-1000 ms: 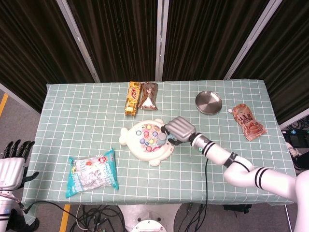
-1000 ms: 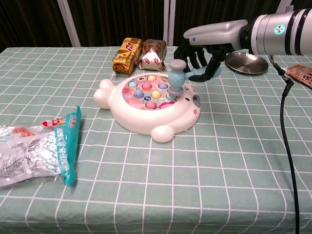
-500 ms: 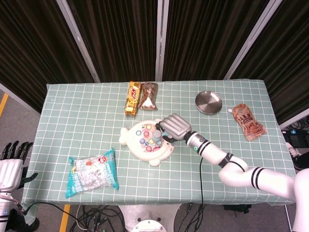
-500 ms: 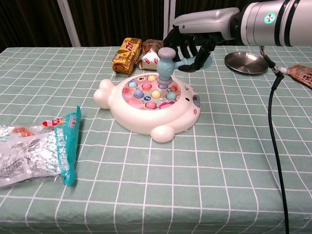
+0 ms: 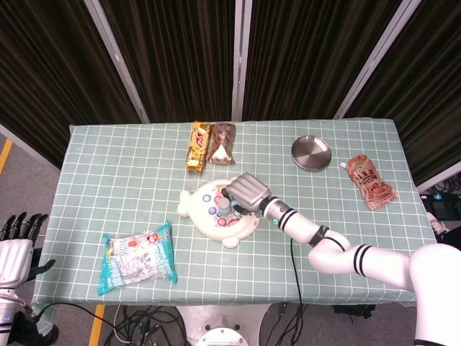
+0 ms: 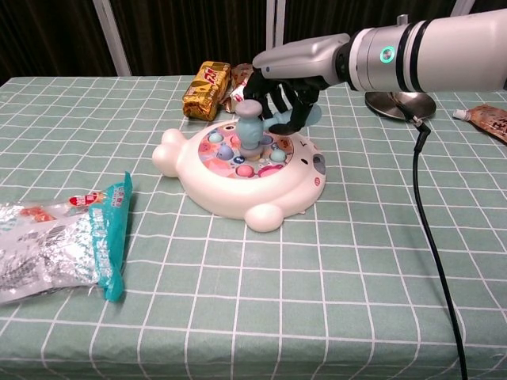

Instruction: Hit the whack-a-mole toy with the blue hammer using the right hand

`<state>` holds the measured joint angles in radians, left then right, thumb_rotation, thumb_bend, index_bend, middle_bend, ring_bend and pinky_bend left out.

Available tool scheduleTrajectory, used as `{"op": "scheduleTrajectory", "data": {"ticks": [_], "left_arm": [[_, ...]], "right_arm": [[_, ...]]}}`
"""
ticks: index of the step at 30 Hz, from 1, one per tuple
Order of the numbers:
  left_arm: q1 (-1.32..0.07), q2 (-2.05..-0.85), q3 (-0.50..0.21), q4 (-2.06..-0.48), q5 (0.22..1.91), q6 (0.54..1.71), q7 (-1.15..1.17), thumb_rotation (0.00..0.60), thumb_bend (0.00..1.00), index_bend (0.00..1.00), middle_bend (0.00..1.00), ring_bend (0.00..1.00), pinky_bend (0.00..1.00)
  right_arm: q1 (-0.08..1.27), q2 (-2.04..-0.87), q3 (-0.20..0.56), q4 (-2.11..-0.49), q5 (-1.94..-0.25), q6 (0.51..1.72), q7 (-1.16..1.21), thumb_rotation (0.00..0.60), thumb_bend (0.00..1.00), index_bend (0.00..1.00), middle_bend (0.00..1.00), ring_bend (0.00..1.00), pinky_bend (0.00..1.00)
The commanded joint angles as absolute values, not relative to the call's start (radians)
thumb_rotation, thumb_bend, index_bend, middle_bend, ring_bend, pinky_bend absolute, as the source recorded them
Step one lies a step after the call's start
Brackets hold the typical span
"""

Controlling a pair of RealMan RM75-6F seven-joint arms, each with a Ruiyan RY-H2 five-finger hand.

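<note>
The white whack-a-mole toy (image 6: 238, 186) (image 5: 205, 216), with coloured pegs on top, sits mid-table. My right hand (image 6: 289, 75) (image 5: 247, 192) hovers over its far side and grips the blue hammer (image 6: 251, 127). The hammer head points down at the pegs near the toy's middle; whether it touches them I cannot tell. In the head view the hand hides most of the hammer. My left hand (image 5: 16, 241) hangs off the table at the lower left, fingers apart and holding nothing.
Two snack packs (image 5: 211, 144) (image 6: 226, 87) lie behind the toy. A silver dish (image 5: 311, 153) (image 6: 398, 101) and a brown pouch (image 5: 371, 182) are at the right. A teal snack bag (image 5: 137, 258) (image 6: 59, 249) lies front left. A black cable (image 6: 432, 237) trails from the right arm.
My right hand has carried the hammer leftward across the toy, from its right rim to above its middle pegs. The left hand has stayed at the same height.
</note>
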<state>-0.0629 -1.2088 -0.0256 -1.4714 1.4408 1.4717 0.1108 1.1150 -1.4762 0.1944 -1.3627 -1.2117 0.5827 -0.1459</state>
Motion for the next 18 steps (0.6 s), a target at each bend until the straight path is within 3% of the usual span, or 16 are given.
{"op": "scheduleTrajectory", "data": {"ticks": [1, 13, 18], "left_arm": [[-0.062, -1.209, -0.026, -1.470, 1.444, 1.475, 0.110, 0.600, 0.04, 0.12, 0.13, 0.00, 0.04], [-0.049, -1.209, -0.023, -1.466, 1.440, 1.481, 0.105, 0.600, 0.04, 0.12, 0.13, 0.00, 0.04], [-0.046, -1.213, -0.023, -1.460, 1.441, 1.482, 0.100, 0.600, 0.04, 0.12, 0.13, 0.00, 0.04]], "right_arm": [[1.112, -1.450, 0.210, -1.398, -1.209, 0.607, -0.144, 0.600, 0.65, 0.61, 0.63, 0.49, 0.65], [1.208, -1.536, 0.195, -1.309, -1.133, 0.516, -0.226, 0.600, 0.65, 0.61, 0.63, 0.49, 0.65], [1.214, -1.540, 0.193, -1.311, -1.111, 0.538, -0.244, 0.600, 0.65, 0.61, 0.63, 0.49, 0.65]]}}
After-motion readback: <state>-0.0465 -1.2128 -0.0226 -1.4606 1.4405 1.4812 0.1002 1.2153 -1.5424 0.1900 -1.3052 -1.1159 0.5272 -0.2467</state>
